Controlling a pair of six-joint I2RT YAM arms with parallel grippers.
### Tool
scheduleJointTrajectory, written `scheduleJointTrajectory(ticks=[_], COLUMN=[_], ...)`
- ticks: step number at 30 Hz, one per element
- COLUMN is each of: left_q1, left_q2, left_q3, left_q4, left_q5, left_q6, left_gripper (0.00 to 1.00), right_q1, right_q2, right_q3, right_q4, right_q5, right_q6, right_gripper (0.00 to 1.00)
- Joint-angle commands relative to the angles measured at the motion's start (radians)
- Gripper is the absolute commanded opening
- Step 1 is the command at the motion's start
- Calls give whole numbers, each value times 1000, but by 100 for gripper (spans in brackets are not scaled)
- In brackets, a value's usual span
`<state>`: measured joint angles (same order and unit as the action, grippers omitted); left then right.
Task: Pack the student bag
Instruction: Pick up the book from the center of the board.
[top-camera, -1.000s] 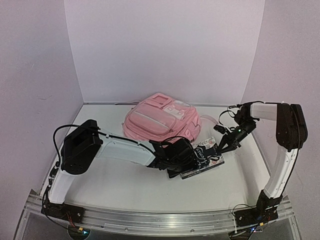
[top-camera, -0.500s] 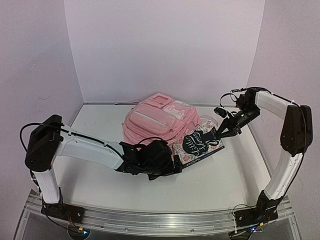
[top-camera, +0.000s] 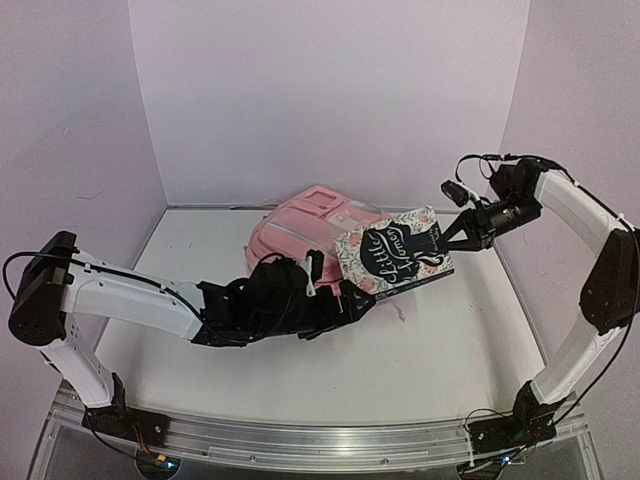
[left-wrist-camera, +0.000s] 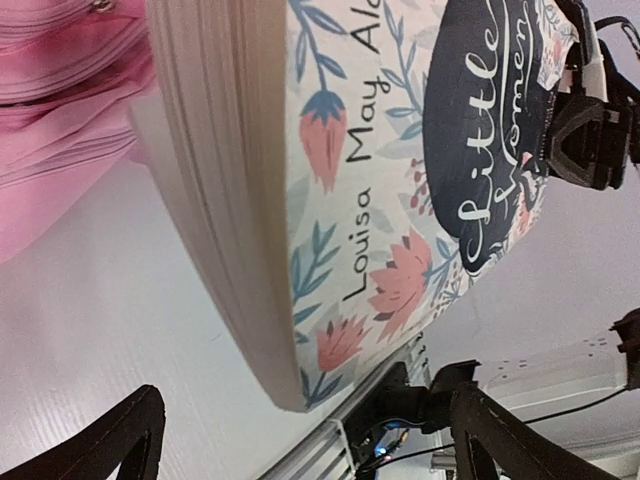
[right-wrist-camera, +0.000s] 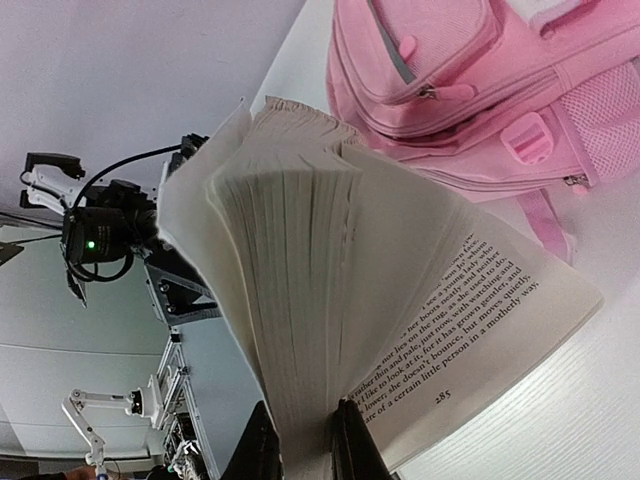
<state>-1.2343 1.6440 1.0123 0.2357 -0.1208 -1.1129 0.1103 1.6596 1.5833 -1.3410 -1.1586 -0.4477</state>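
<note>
The pink student bag (top-camera: 298, 232) lies at the back middle of the table; it also shows in the left wrist view (left-wrist-camera: 60, 110) and the right wrist view (right-wrist-camera: 480, 80). My right gripper (top-camera: 463, 233) is shut on the edge of a floral paperback, "Little Women" (top-camera: 393, 252), and holds it tilted in the air beside the bag's right side. In the right wrist view (right-wrist-camera: 305, 450) the jaws pinch most of the page block (right-wrist-camera: 330, 290) and a few pages fan loose. My left gripper (top-camera: 345, 305) is open and empty, just below the book's low corner (left-wrist-camera: 300, 390).
White walls close in the table on the left, back and right. The left arm (top-camera: 150, 300) stretches across the front left of the table. A metal rail (top-camera: 320, 445) runs along the near edge.
My right gripper has lifted the book off the table, up and toward the back right. My left arm has risen too, staying near the book.
</note>
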Motion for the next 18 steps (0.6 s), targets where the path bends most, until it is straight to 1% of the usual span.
scheduleJointTrajectory(ticks=[1,7,11,15,18], left_q1=[-2,-1,-1,0,2], left_q2=[-2,0,-8,-31,-59], left_q3=[-22,-88,-92,-125,-158], left_q4=[232,456,524,582,626], left_q5=[58,43,61,72,73], left_q6=[7,-24,-5,4,7], left_gripper=[100,100,99,93,87], right_q1=[25,60,85,98,113], right_q2=[-84,-144,-170,-192,-218], right_q3=[31,14,-6,-22,-49], right_q4=[-138,-138,-138,-138,-138], right_q5=[-175,-198,-204,-203,-206], right_q6=[-11,-16,-13,-4,4], right_gripper=[0,0,0,0,0])
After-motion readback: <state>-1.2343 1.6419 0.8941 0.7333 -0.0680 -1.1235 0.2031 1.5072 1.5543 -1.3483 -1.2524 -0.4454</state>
